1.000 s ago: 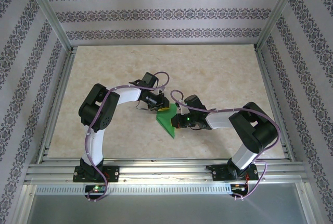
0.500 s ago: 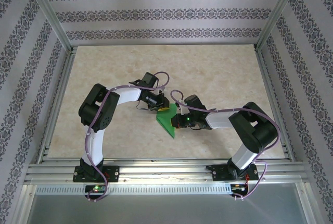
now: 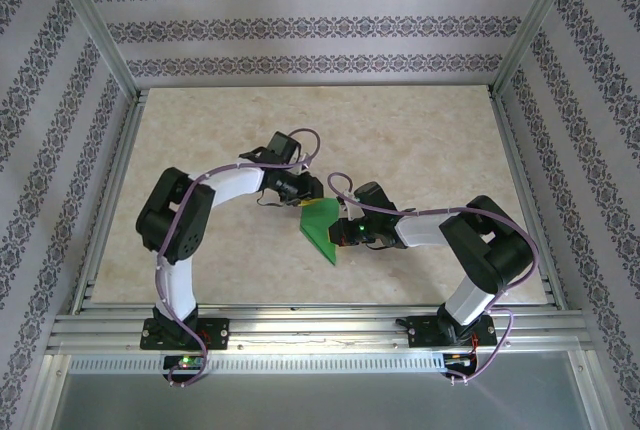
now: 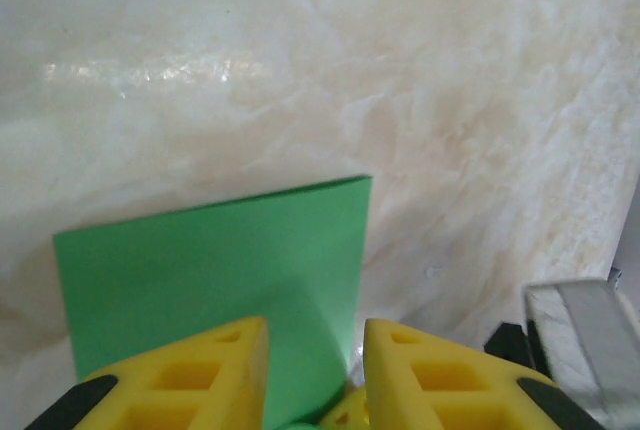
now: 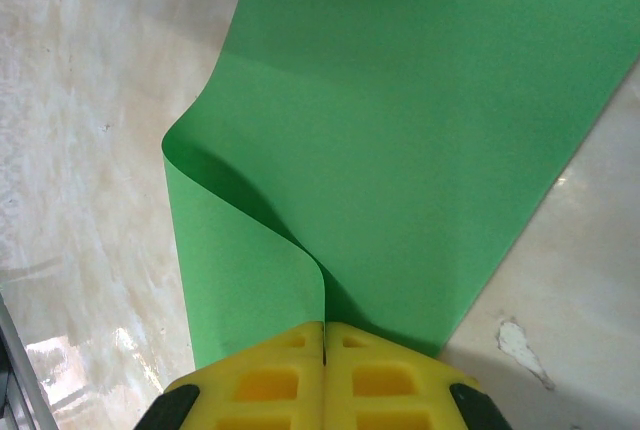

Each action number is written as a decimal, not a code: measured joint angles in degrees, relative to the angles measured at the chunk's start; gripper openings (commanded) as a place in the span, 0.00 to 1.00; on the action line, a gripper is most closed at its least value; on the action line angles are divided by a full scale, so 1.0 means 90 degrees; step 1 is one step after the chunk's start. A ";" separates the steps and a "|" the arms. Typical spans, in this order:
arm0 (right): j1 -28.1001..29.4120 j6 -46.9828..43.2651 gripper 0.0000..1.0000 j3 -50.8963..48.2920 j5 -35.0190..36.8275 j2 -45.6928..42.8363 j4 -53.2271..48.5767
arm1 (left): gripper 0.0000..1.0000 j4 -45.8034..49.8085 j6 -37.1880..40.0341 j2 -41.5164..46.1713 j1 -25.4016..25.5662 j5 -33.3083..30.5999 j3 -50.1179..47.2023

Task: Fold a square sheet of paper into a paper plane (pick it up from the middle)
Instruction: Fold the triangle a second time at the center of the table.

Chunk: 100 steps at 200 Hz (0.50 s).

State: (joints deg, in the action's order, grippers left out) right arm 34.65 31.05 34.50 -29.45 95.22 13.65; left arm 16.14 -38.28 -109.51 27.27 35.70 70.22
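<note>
You were mid-fold there, with the plane nowhere near finished. The square sheet of paper [image 3: 322, 230] lay at the middle of the table [image 3: 420, 140], between your two arms and doubled over on itself. Your right gripper [image 5: 324, 345] had its fingers pressed tight together on the green paper, pinching two layers. Just ahead of it the upper layer bulged in a soft, rounded loop, so I'd say no crease was set yet.

Your left gripper [image 4: 315, 370] sat low at the sheet's other side, jaws a narrow way apart. Green showed through the gap, but nothing looked clamped, so I'd call it loose. One straight edge and a square corner of the paper lay flat on the marble ahead of it.

By my reading, the next move called for flattening that loop. You'd want the right pinch to hold so the layers couldn't slide, and the left fingers to press along the bend. Thin paper like that could skew easily, leaving a crooked crease.
</note>
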 measured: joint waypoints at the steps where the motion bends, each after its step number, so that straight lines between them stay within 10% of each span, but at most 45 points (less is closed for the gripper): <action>1: 0.0000 0.0000 0.00 0.0000 0.0000 0.0000 0.0000 | 0.26 0.0000 -0.0022 0.0039 0.0000 -0.0015 -0.0022; 49: 0.0000 0.0002 0.00 0.0000 0.0000 0.0000 0.0000 | 0.00 -0.0471 -0.0631 0.1579 -0.0002 -0.0204 -0.1530; 100: 0.0000 0.0007 0.00 0.0000 0.0000 0.0000 0.0000 | 0.00 -0.2601 -0.2081 0.2516 0.0097 -0.0012 -0.3393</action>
State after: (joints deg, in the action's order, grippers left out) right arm 34.65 31.11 34.50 -29.45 95.22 13.65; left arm -7.27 -57.01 -86.87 28.14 35.59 39.68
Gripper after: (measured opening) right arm 0.044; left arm 0.039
